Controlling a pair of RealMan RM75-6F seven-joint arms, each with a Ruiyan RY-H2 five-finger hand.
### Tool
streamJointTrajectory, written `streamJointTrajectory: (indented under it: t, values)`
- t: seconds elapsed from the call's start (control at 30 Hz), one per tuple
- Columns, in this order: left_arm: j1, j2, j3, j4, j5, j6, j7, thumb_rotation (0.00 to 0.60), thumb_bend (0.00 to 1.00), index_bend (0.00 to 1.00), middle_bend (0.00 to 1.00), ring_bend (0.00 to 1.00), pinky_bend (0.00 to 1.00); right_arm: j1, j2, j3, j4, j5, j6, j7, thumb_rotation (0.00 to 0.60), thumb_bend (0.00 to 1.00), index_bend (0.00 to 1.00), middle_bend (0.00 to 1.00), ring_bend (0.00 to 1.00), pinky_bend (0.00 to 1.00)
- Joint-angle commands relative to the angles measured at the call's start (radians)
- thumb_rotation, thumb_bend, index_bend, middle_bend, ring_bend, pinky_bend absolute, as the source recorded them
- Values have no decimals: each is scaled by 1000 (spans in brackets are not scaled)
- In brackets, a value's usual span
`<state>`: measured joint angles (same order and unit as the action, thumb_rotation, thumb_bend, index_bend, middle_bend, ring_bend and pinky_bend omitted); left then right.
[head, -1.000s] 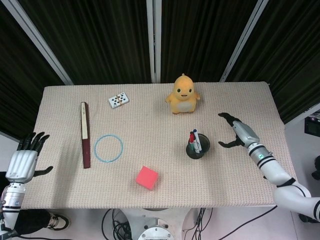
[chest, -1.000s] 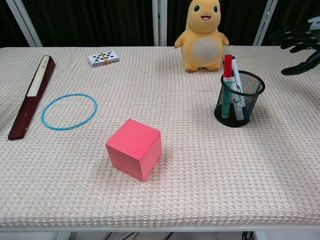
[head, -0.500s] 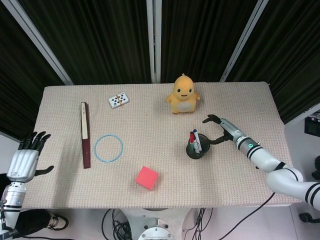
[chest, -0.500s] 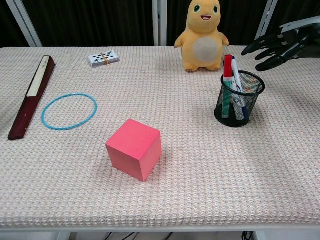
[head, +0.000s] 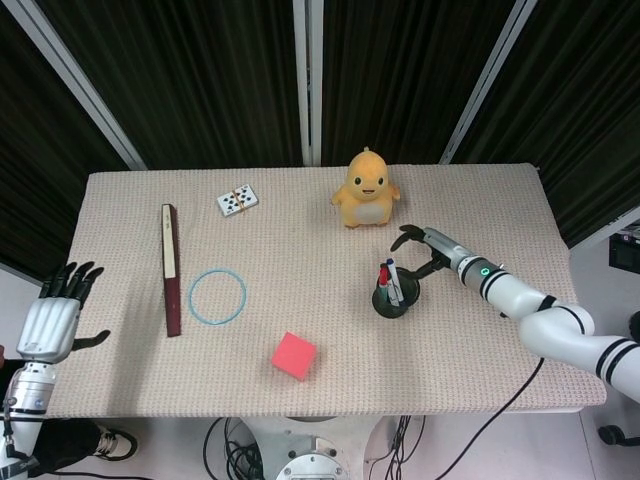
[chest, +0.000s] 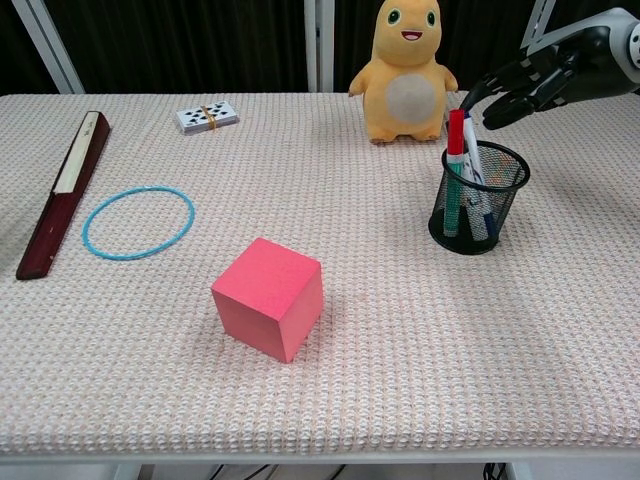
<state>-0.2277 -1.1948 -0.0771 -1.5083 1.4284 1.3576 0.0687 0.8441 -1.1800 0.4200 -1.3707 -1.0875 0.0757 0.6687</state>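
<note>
Pen cup (head: 396, 299) on beige woven tablecloth (head: 300, 300), dark curtains (head: 200, 70)

Just below the dark fingers (chest: 500, 95) stands a black mesh cup (chest: 492, 215) – red- and blue-capped markers (chest: 456, 150) inside – beside a yellow plush (chest: 403, 70); farther off, a pink cube (chest: 268, 297).

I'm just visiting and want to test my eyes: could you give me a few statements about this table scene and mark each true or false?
1. The right hand hovers over the mesh pen cup, fingers apart. True.
2. The pink cube sits inside the blue ring. False: it lies apart from the ring, nearer the table's front edge.
3. The left hand holds the folded fan. False: it is off the table's left edge, holding nothing.
4. The yellow plush toy stands upright behind the pen cup. True.
</note>
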Motion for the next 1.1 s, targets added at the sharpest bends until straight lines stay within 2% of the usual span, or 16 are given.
streamJointTrajectory:
  t: [0.03, 0.57, 1.1]
  values:
    - [0, 1, 0, 0, -1, 0, -1, 600, 62, 125, 63, 0, 41, 12, -11, -1, 13, 14, -9, -11, 600, 229, 346, 22, 0, 0]
    - [2, 0, 1, 13, -10, -8, -12, 600, 62, 126, 63, 0, 41, 45, -48, -27, 72, 90, -31, -59, 600, 305, 448, 43, 0, 0]
    - [4, 4, 1, 10, -12, -5, -10, 600, 62, 127, 63, 0, 42, 24, -63, 22, 66, 115, -76, -115, 600, 313, 451, 46, 0, 0]
